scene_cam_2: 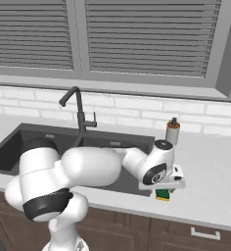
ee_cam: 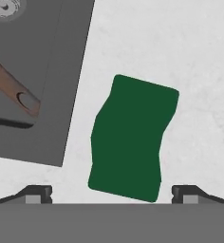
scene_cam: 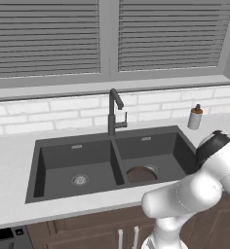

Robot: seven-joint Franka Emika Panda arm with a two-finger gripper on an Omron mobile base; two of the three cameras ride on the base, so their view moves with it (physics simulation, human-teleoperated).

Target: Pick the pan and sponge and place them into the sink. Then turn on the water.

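The pan (scene_cam: 141, 173) lies in the right basin of the sink (scene_cam: 58, 146), beside the drain. The sponge (ee_cam: 132, 137) rests green side up on the white desk (ee_cam: 199, 71), just right of the sink's edge. The hand (ee_cam: 112, 194) hangs directly above it, fingers spread wide to either side of the sponge, not touching it. The faucet (scene_cam: 114, 112) stands behind the divider.

One pan (scene_cam: 141, 173) – one sponge (ee_cam: 132, 137) – one bottle (scene_cam: 195, 117)
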